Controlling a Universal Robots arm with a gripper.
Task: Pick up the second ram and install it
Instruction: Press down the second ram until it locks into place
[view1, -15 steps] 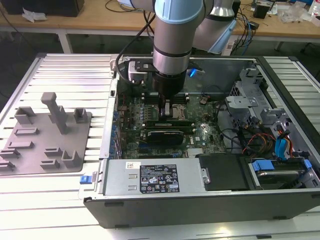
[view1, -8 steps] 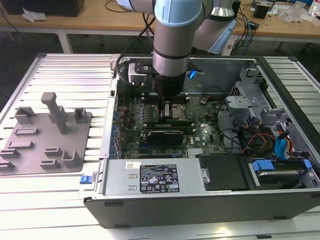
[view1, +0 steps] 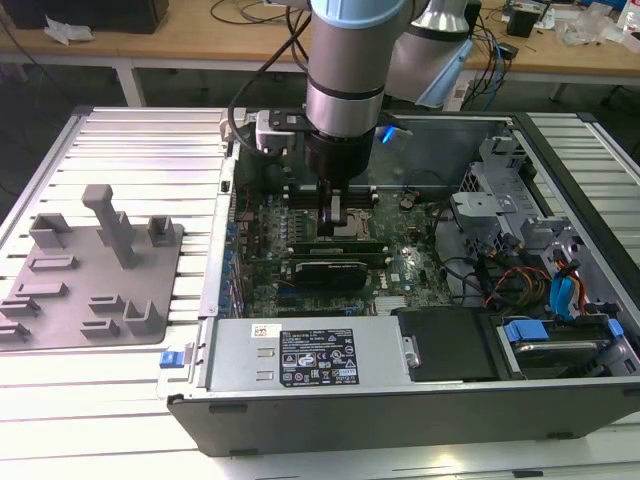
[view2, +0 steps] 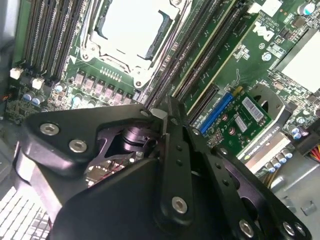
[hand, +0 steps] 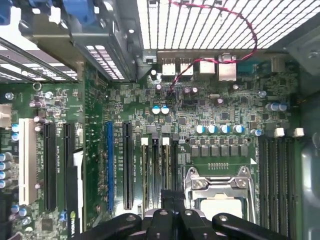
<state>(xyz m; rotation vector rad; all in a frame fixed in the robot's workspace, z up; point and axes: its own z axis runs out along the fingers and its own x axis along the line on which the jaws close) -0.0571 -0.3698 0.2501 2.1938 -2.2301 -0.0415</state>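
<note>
Your gripper (view1: 337, 222) is reaching into the open computer case (view1: 400, 400), fingers pressed together, hovering beside the processor socket (hand: 220, 192).

Exterior view overlooks the open computer case (view1: 400, 400); both wrist views look closely down at its motherboard (hand: 210, 105).

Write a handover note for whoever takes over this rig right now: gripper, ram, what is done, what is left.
Gripper: shut, with nothing seen between its fingers in the second wrist view. Its tip is low over the motherboard, beside the processor socket.
Second ram: a green stick lies along a memory slot right by the gripper's tip in the exterior view.
Done: the ram is off the gripper and at the slot.
Left: I cannot tell whether it is fully seated or the clips are closed, so check that.
</note>
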